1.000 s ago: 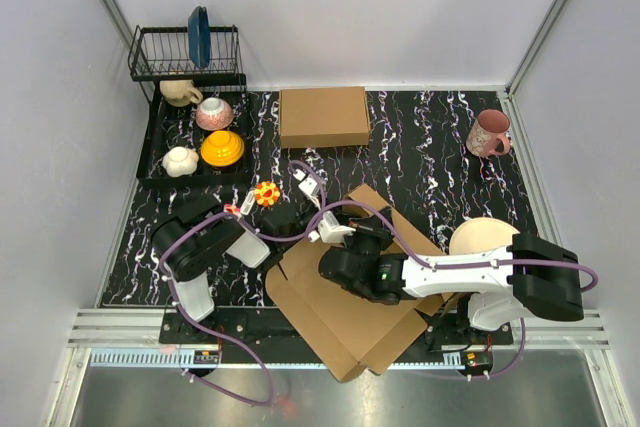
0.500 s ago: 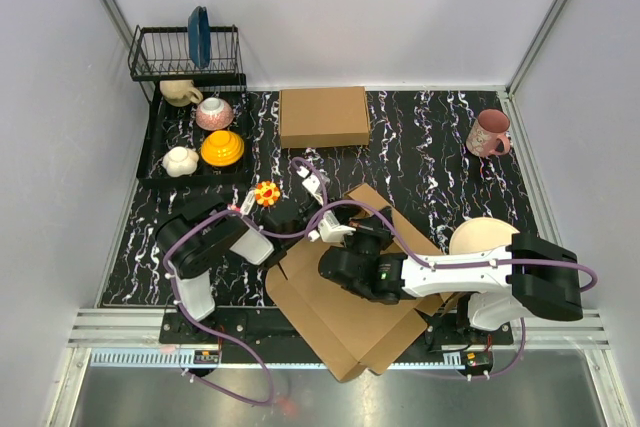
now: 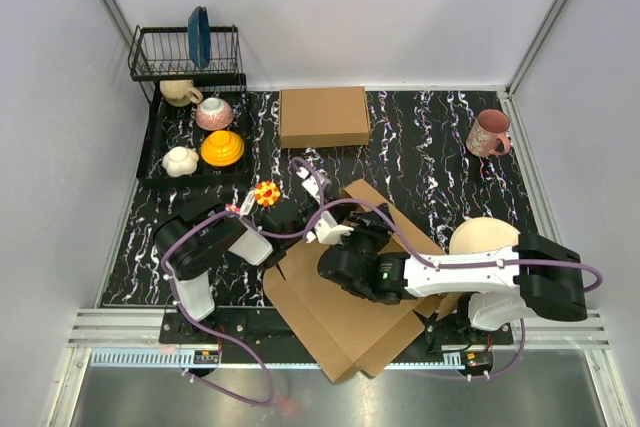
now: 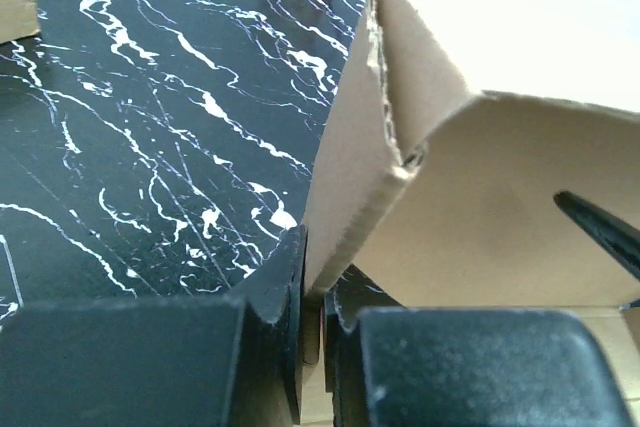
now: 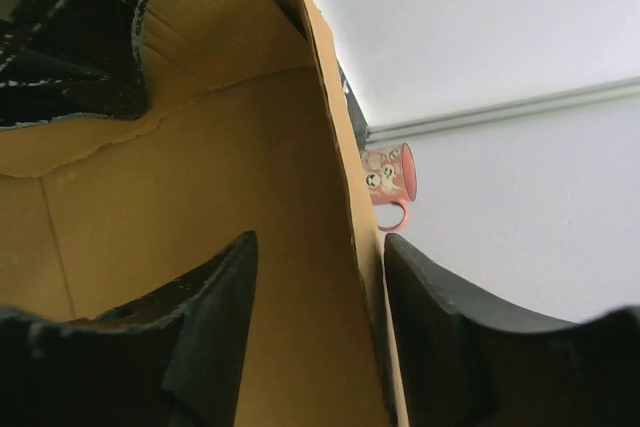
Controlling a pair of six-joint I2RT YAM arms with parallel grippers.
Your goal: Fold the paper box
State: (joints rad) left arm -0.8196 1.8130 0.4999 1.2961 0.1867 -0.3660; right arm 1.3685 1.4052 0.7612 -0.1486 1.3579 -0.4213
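The paper box [image 3: 345, 322] is a brown die-cut cardboard sheet lying partly folded at the table's near edge, between the two arms. In the left wrist view my left gripper [image 4: 318, 277] is shut on the bottom edge of a raised flap of the paper box [image 4: 480, 207]. From above, the left gripper [image 3: 312, 219] sits at the sheet's far left corner. My right gripper [image 5: 320, 242] stands open, its fingers either side of an upright cardboard wall [image 5: 345, 197] without pinching it. In the top view the right gripper [image 3: 362, 237] is over the sheet's far part.
A neatly formed brown box [image 3: 323, 116] sits at the back centre. A pink mug [image 3: 488, 133] is at the back right and a tan bowl [image 3: 483, 237] beside the right arm. A dish rack [image 3: 185, 57] with crockery fills the back left, with a small orange toy [image 3: 267, 193] near the left gripper.
My left gripper has closed onto the cardboard flap. My right gripper has opened and let go of the wall it was pinching. The sheet has shifted slightly left.
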